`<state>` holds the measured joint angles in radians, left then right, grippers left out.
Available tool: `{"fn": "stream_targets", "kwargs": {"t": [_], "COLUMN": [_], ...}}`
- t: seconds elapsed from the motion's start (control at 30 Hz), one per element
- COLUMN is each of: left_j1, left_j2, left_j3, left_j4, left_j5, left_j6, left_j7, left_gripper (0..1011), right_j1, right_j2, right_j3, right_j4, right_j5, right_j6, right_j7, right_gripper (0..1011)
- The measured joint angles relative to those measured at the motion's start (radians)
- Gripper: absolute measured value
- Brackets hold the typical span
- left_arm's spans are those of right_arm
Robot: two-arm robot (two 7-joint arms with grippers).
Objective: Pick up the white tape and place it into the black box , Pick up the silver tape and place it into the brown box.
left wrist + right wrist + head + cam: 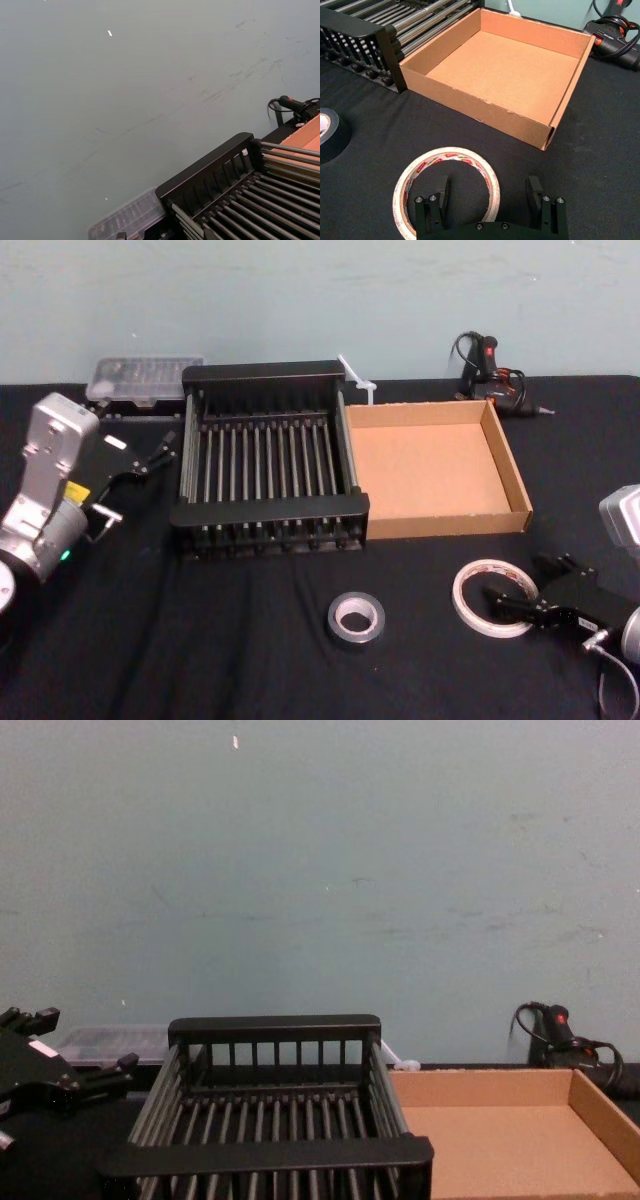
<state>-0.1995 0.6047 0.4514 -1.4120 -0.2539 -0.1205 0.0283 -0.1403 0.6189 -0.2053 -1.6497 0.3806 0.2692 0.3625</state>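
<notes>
Tape rolls lie on the black tablecloth (200, 640), both on the robot's side of the black box (265, 458). That box, a slatted crate, stands side by side with the brown box (432, 468), their walls touching, the brown box on the crate's right; neither holds anything.

The silver tape (356, 617) lies flat just off the crate's near right corner, well apart from both grippers. The white tape (494, 596) (its red print shows along the inner wall in the right wrist view) lies flat farther right of the crate, on the robot's side of the brown box's near wall.

The right gripper (503, 600) is down at the white tape, its fingers (440, 200) spread apart; in the right wrist view one finger stands over the roll's hollow and the other outside its rim, with the near part of the ring between them. Whether they touch the roll cannot be told.

The left gripper (155, 452) hangs just beside the crate's left wall, above the cloth, fingers parted and holding nothing.

A clear plastic case (145, 376) sits behind the crate's far left corner, and a glue gun (490, 370) lies beyond the brown box, far right of the crate.
</notes>
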Motion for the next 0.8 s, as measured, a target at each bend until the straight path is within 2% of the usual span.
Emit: {"fn": "stream_targets", "kwargs": {"t": [0.8], "left_j1": [0.0], "left_j2": [0.0], "left_j3": [0.0], "left_j4": [0.0], "left_j5": [0.0], "left_j6": [0.0], "left_j7": [0.0], "left_gripper": [1001], "right_j1": [0.0], "right_j2": [0.001], "right_j3": [-0.001], "right_j4": [0.0], "right_j5": [-0.001], "right_j6": [-0.001], "right_j7": [0.001], "right_gripper": [993]}}
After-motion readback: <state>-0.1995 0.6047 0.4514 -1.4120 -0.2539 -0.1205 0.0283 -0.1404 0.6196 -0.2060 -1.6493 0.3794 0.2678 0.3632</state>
